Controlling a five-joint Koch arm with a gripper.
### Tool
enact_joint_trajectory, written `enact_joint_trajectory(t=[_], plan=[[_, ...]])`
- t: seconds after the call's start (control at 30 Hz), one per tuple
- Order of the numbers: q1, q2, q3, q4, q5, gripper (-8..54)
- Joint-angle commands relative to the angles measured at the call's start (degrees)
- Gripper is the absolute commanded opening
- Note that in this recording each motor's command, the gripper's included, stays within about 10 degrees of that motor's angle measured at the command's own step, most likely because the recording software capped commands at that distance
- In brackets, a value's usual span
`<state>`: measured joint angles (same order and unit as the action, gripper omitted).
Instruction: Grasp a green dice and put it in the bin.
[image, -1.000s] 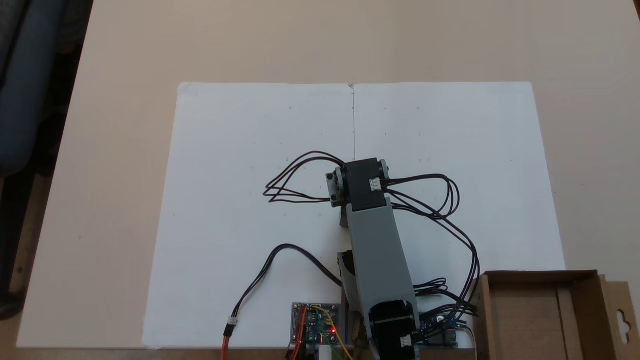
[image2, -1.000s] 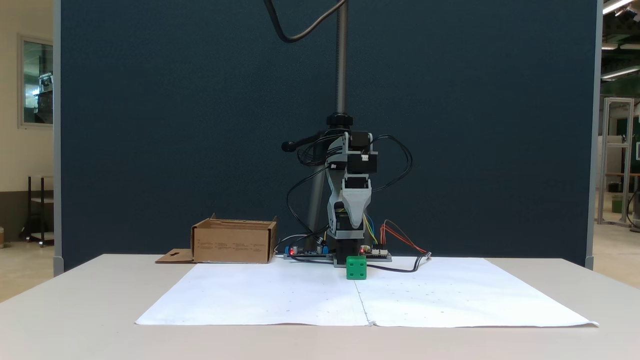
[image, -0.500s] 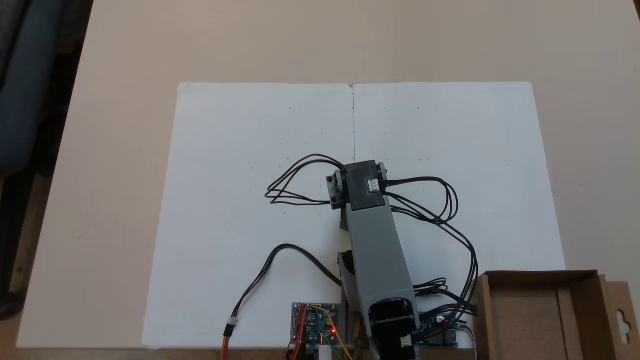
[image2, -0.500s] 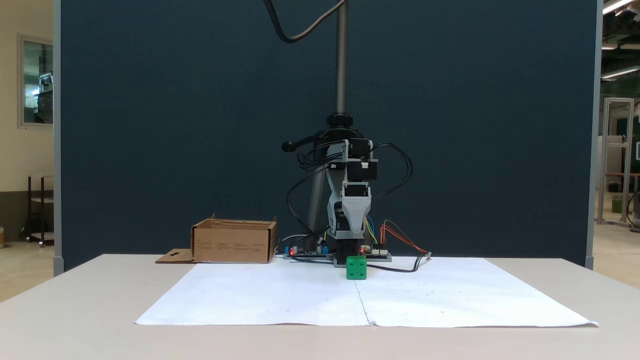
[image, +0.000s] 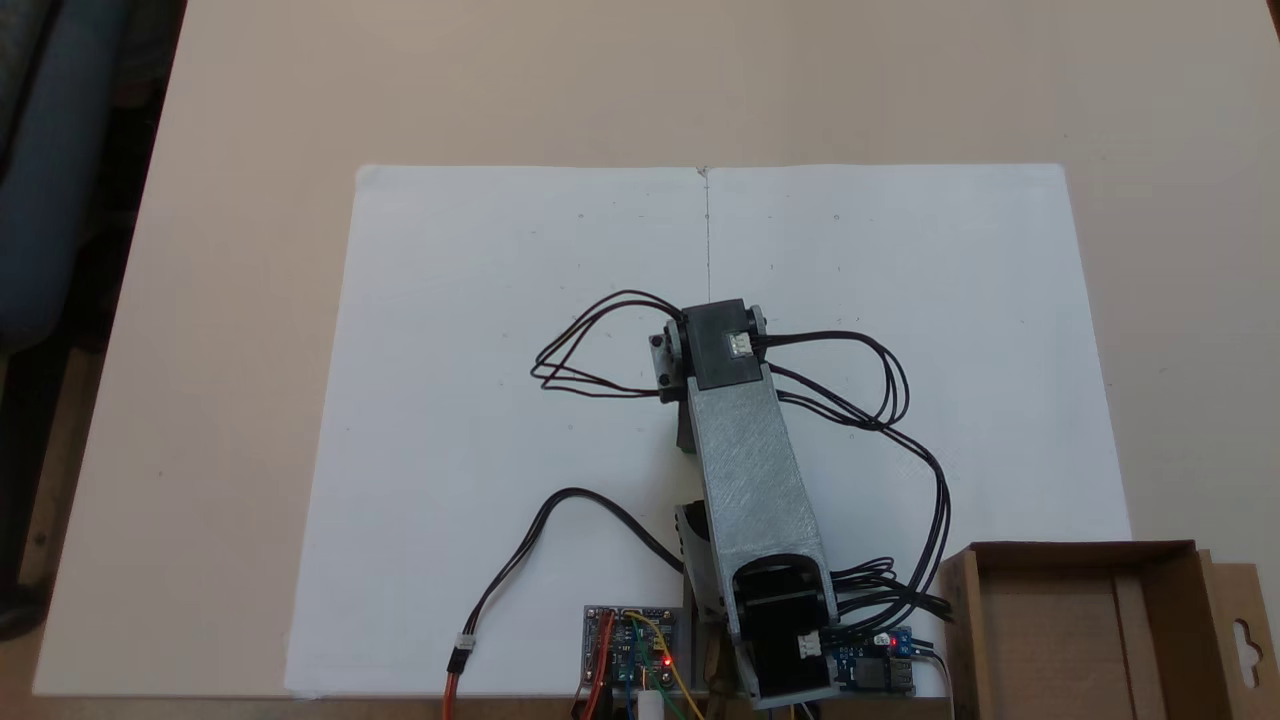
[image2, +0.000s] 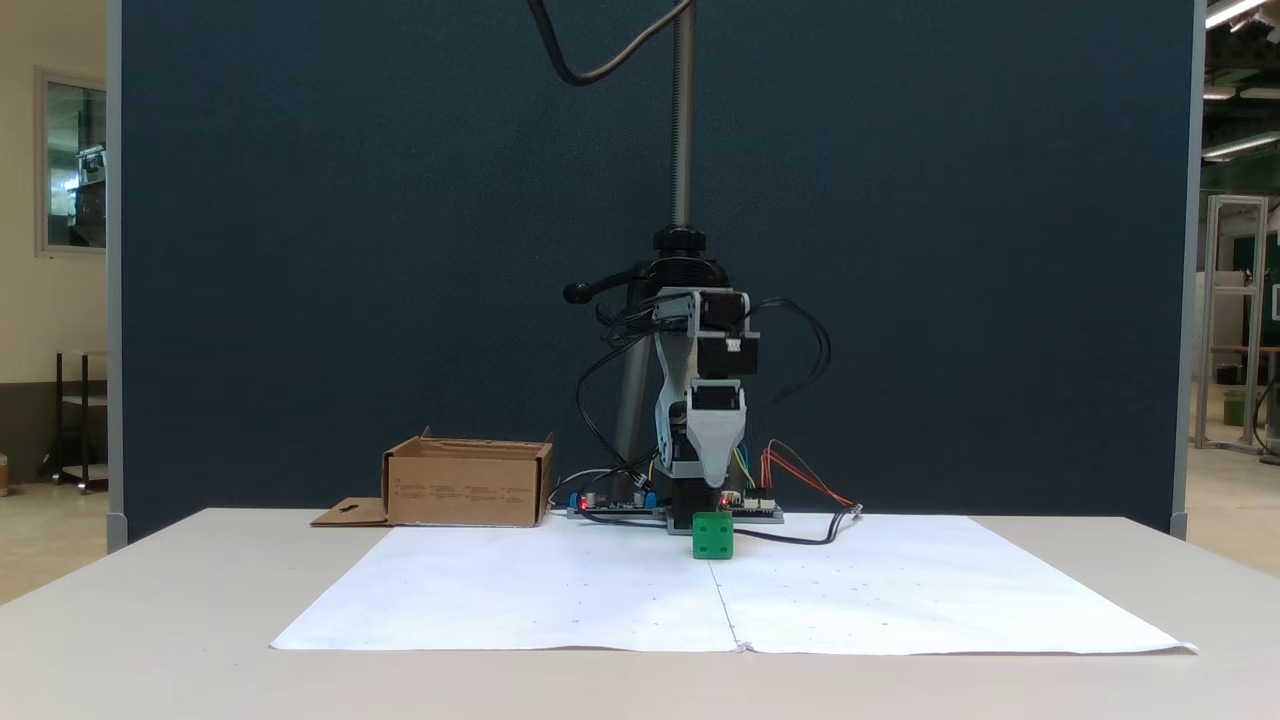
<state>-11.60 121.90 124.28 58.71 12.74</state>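
Green dice (image2: 712, 535) on white paper (image2: 560, 590), well apart from bin (image2: 468, 483).

A big white paper sheet (image: 520, 300) is lying flat across the beige table (image: 250, 120), a crease running down its middle. Circuit boards (image: 630, 645) are glowing with red lights at the sheet's near edge in the top-down fixed view. A dark blue partition (image2: 350, 250) is standing behind, with a metal pole (image2: 683, 120) rising before it.
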Motion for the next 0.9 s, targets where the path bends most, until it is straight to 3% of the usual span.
enact_joint_trajectory(t=[0.0,0.87], plan=[[-0.62,0.97,-0.26,-1.93,5.19,44.1],[-3.08,2.20,7.21,-6.77,10.11,43.9]])
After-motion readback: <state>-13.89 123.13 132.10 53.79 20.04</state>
